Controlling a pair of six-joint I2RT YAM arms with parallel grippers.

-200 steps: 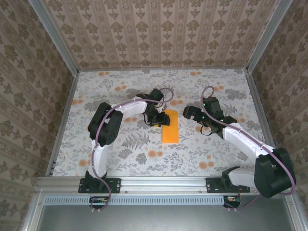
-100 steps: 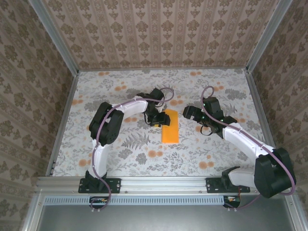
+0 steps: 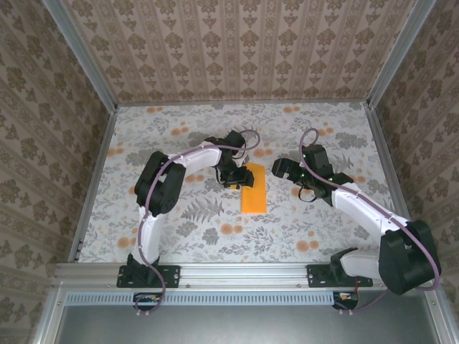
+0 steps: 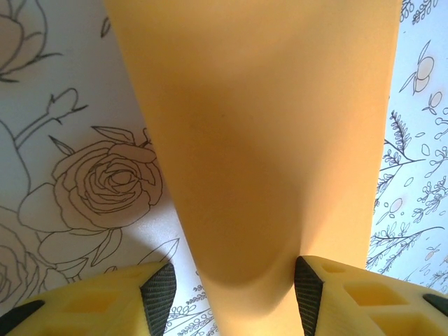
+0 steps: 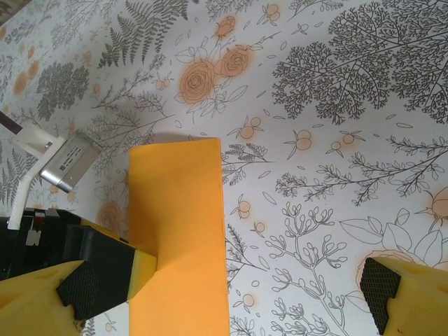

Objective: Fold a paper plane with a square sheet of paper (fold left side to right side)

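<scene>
**A:** Where is the square sheet of paper (image 3: 254, 193) lying?

**B:** Near the middle of the floral table (image 3: 179, 215). It shows as a narrow orange rectangle rather than a square, with its long axis running from 12 to 6 o'clock in the top view.

**A:** And the left gripper (image 3: 233, 177)?

**B:** It is at the paper's left edge, toward 10 o'clock from the paper's middle, and touching it. In the left wrist view the paper comes down from 12 o'clock into the gap between the two black pads (image 4: 159, 297). It narrows and falls into shade on the way, and it meets only the right pad.

**A:** Is it clamped?

**B:** The jaws stand a moderate gap apart, and the paper's left edge runs through that gap. They do not squeeze it but merely bracket it.

**A:** What about the right gripper (image 3: 284, 170)?

**B:** It is at about 2 o'clock from the paper's middle, near it but apart. In the right wrist view its jaws are spread wide and hold nothing, with one pad at 8 o'clock of the frame and the other at 4 o'clock. The paper lies flat on the table beyond them, closer to the 8 o'clock finger. A yellow finger of the left gripper overlaps the paper's edge there, at about 8 o'clock of the paper
</scene>
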